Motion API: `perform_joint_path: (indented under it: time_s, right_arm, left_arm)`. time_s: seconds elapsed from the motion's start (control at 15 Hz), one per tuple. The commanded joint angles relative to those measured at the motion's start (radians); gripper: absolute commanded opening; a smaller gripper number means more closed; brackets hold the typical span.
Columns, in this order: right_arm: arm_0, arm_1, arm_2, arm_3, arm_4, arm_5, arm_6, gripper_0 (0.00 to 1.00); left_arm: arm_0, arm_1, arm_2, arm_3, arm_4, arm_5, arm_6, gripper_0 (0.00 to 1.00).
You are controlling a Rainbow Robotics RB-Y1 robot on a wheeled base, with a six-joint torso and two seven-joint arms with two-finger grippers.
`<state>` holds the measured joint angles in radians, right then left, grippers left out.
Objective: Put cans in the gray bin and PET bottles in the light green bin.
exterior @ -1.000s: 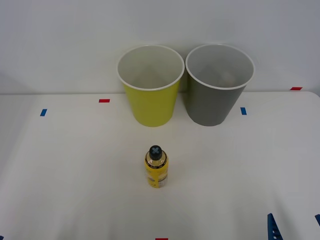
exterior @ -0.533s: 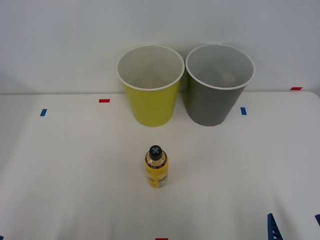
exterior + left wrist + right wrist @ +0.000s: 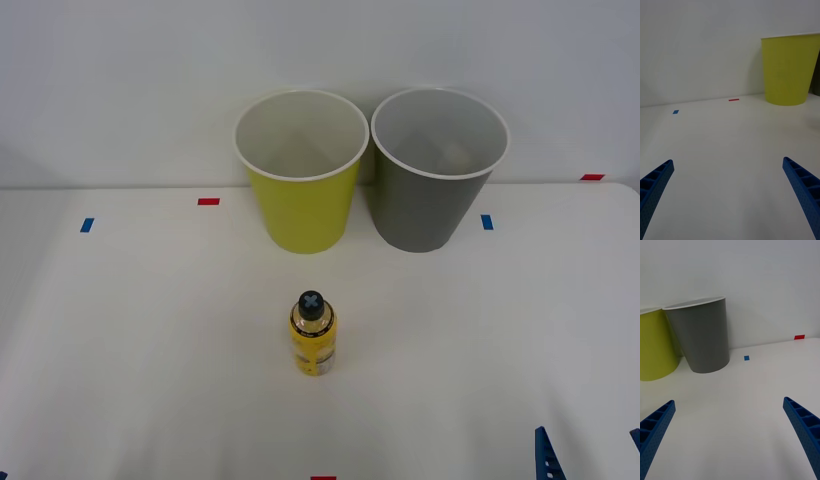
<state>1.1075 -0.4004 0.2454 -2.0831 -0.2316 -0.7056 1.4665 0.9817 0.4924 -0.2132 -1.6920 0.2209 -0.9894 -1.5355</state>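
A small PET bottle (image 3: 313, 340) of yellowish drink, with a black cap and yellow label, stands upright mid-table. Behind it, side by side against the wall, are the light green bin (image 3: 300, 205) on the left and the gray bin (image 3: 425, 210) on the right, both upright. My right gripper (image 3: 588, 442) is open, low at the table's near right, facing the gray bin (image 3: 703, 337) and the light green bin (image 3: 655, 348). My left gripper (image 3: 727, 161) is open over bare table, with the light green bin (image 3: 788, 71) ahead of it. Both hold nothing. Cans are out of view.
Small red tape marks (image 3: 208, 201) and blue tape marks (image 3: 487, 222) dot the white table. A plain wall rises right behind the bins. Open tabletop lies on both sides of the bottle and between it and the bins.
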Motion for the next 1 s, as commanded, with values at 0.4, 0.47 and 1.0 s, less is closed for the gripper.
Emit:
perform_joint_path:
  time_s: [0.4,0.47,1.0]
  right_arm:
    - [0.0,0.0,0.0,0.0,0.0,0.0,0.0,1.0]
    - [0.0,0.0,0.0,0.0,0.0,0.0,0.0,1.0]
    - [0.0,0.0,0.0,0.0,0.0,0.0,0.0,1.0]
  left_arm:
    - [0.0,0.0,0.0,0.0,0.0,0.0,0.0,1.0]
    - [0.0,0.0,0.0,0.0,0.0,0.0,0.0,1.0]
    - [0.0,0.0,0.0,0.0,0.0,0.0,0.0,1.0]
